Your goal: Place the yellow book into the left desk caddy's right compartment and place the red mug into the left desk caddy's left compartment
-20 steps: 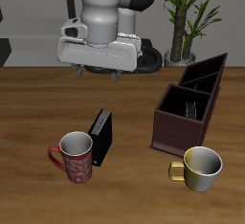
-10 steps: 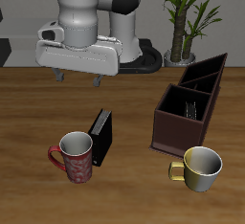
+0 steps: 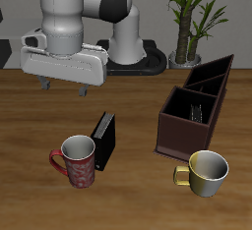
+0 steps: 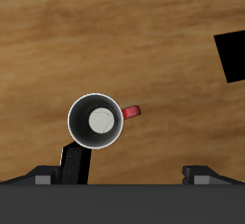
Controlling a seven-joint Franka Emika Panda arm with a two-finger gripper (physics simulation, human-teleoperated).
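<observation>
The red mug stands upright near the table's front edge, its handle away from the caddy; from above it shows as a ring with a light inside. My gripper hangs open and empty well above the table, farther back than the mug. The left desk caddy is a dark brown box at the other side. Inside its larger square section, the right compartment, lies the pale, wire-bound yellow book. The slant-walled left compartment is at the caddy's far end.
A black book stands on edge right beside the red mug; it also shows as a black shape. A shiny cream mug sits in front of the caddy. A potted plant stands behind the caddy.
The arm has swung sideways along the back of the table, away from the caddy and toward the red mug's side. The fingers stayed open. Nothing on the table moved.
</observation>
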